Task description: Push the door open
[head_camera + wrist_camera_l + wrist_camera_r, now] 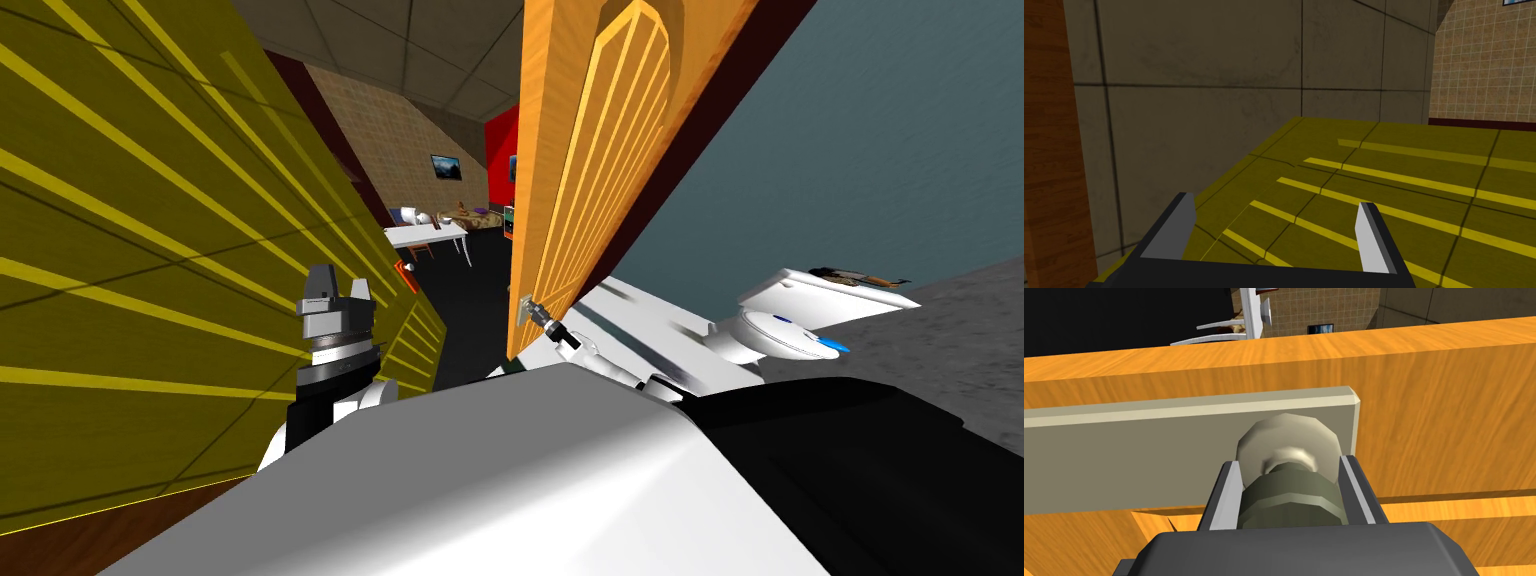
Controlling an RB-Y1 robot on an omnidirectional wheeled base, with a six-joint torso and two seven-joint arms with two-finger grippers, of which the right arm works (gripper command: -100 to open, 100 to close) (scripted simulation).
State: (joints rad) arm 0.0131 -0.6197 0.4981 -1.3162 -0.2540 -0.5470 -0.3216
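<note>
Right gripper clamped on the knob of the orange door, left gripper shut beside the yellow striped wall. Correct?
Not quite: the left gripper is open, not shut. The left wrist view shows its two fingers standing well apart in front of the yellow striped wall. The rest holds: the right gripper is clamped on the knob of the orange door.

Passage: narrow gap between yellow striped wall (130, 250) and free edge of orange door (590, 150).
Left gripper (338, 288) close beside wall; fingers apart, free room between them.
Right gripper (1290, 463) clamped on door knob (1286, 443); door face directly ahead.
White table (430, 235) beyond gap.
Toilet (790, 320) well to the right of right arm.
</note>
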